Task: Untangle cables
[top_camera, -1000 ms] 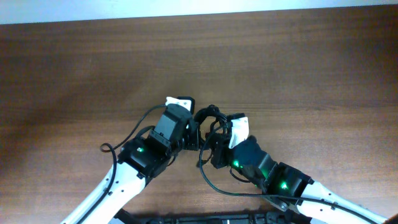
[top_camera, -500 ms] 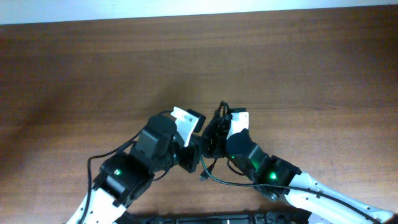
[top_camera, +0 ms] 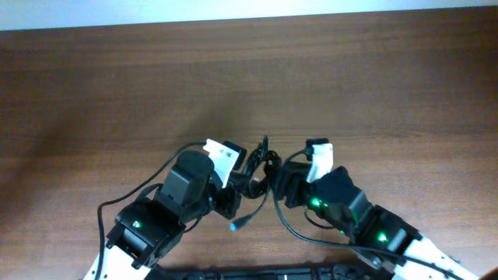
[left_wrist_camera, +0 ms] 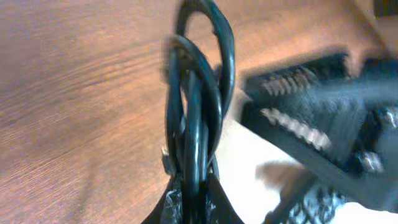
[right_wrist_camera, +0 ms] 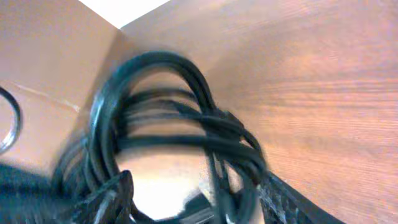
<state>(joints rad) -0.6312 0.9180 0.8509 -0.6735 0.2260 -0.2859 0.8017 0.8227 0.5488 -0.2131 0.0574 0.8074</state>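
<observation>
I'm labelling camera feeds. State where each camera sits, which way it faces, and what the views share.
Overhead: fixed above the table, looking straight down; both arms show, left gripper and right gripper meeting at the cables.
Left wrist: on the left arm, looking along the left fingers at the cables they pinch; wood behind.
Right wrist: on the right arm, looking out between the right fingers at looped cables over wood.
Shared: all three show the same cable bundle and tabletop.

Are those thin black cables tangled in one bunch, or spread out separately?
Tangled in one bunch: overhead, the cables form a single dark clump, and the right wrist view shows several loops crossing each other.
</observation>
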